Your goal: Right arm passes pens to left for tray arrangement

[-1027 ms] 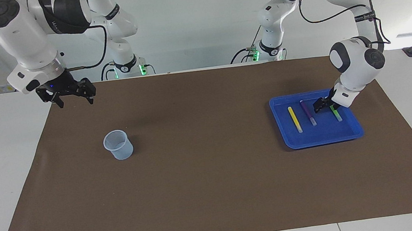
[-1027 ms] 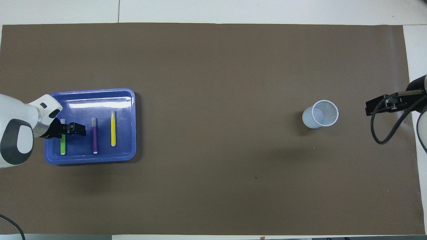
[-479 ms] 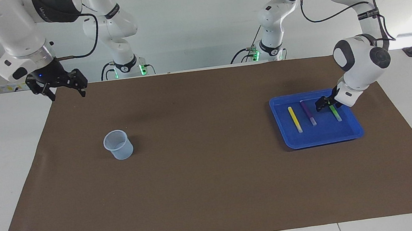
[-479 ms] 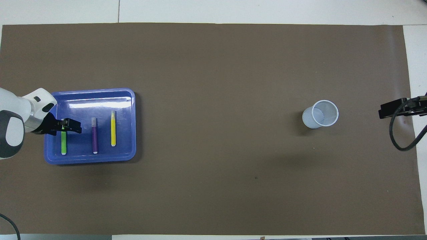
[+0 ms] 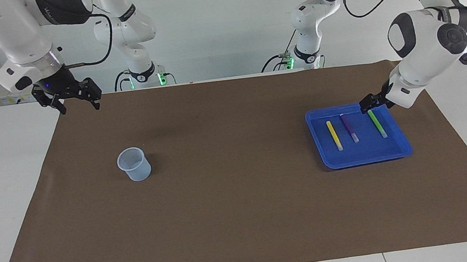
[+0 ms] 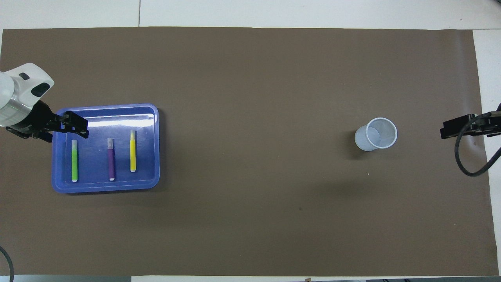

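Note:
The blue tray [image 5: 366,157] [image 6: 105,106] lies toward the left arm's end of the table. Three pens lie side by side in it, apart from each other: yellow [image 5: 334,135] [image 6: 133,151], purple [image 5: 349,128] [image 6: 111,159] and green [image 5: 377,124] [image 6: 74,160]. My left gripper [image 5: 367,105] [image 6: 80,126] hangs open and empty above the tray's edge, over the green pen's end and not touching it. My right gripper [image 5: 79,106] [image 6: 448,130] is open and empty, raised over the middle of the mat's edge at the right arm's end.
A small translucent pale-blue cup [image 5: 134,164] [image 6: 375,134] stands upright on the brown mat [image 5: 232,201] toward the right arm's end. White table shows around the mat.
My left gripper has lifted off the green pen, which stays lying in the tray. My right gripper has barely moved.

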